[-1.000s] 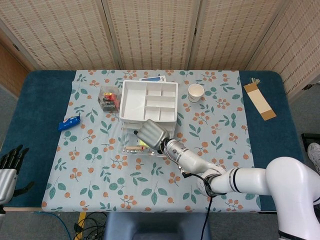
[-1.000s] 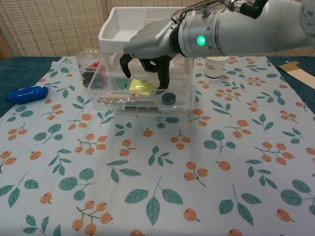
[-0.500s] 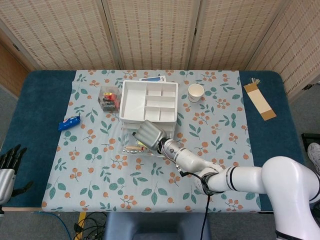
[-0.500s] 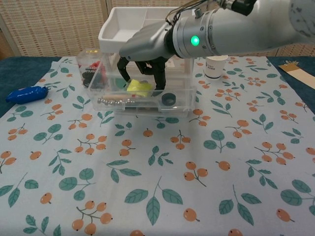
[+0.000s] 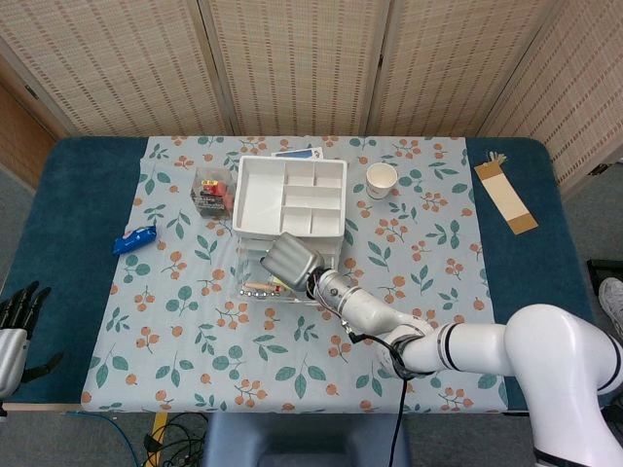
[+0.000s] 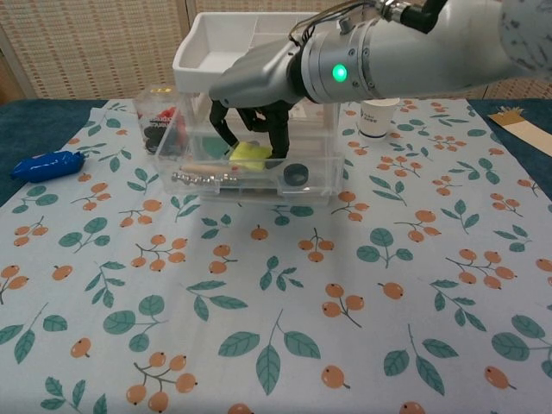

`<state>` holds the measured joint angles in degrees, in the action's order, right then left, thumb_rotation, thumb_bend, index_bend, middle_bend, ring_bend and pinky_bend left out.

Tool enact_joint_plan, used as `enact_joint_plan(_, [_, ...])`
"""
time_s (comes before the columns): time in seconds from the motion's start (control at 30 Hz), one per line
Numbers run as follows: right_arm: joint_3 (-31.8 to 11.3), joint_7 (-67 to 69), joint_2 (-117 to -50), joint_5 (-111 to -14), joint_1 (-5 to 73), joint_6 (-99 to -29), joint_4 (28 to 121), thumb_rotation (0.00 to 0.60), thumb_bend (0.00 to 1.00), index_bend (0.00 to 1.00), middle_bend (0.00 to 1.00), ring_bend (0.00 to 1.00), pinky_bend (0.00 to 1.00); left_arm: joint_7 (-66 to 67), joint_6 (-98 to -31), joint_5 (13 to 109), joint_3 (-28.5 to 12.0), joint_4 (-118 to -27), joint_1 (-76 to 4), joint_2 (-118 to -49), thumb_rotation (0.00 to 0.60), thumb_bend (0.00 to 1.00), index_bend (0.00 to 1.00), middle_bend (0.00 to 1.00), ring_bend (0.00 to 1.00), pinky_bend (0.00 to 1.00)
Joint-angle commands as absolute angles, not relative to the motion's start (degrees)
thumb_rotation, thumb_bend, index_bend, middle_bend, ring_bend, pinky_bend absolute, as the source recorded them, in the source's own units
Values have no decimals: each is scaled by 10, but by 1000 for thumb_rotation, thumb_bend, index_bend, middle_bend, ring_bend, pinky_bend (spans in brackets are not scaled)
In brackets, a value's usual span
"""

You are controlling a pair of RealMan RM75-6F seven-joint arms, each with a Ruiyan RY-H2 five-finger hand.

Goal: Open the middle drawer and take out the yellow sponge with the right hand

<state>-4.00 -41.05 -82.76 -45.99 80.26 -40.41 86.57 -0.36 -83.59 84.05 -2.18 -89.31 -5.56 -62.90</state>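
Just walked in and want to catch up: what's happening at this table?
The robot's right hand is reaching down into the pulled-out drawer of a clear organizer, its fingers on either side of the yellow sponge. Whether it grips the sponge yet is unclear. The left hand rests idle at the table's edge.

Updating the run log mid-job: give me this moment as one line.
drawer: open | right hand: fingers down around yellow sponge, grip unconfirmed | sponge: in drawer | left hand: idle at table edge
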Motion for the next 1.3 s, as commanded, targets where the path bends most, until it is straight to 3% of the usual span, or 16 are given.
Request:
enact_joint_plan(0.03, [-43,-403,-825,-466,799,-410,868,600,307,526,894,1000,1000,-3,-835,841,-22,-893,-56,-629,600,176,45,0,37,100])
enact_joint_plan(0.3, [-55,-380,-803,-509,776,-454,903,600,308,527,895,1000,1000,-3,-837,845,-24,-898,-58,-623,600,176,45,0,37,100])
enact_joint_plan(0.53, [-61,-355,-734,-569,720,-536,996,600,310,527,895,1000,1000,0,-839,854,-26,-908,-62,-618,600,176,45,0,37,100])
enact_joint_plan(0.93, [4,-253,-620,-710,541,-679,1088,600,311,527,896,1000,1000,8,-830,863,-29,-916,-75,-622,600,176,45,0,37,100])
enact_joint_plan(1.13, [42,-188,-635,-740,463,-695,1048,600,313,527,895,1000,1000,14,-824,869,-31,-918,-85,-629,600,176,45,0,37,100])
enact_joint_plan(1.3, [45,-157,-679,-739,439,-667,993,600,312,527,894,1000,1000,20,-822,873,-31,-922,-90,-632,600,176,45,0,37,100])
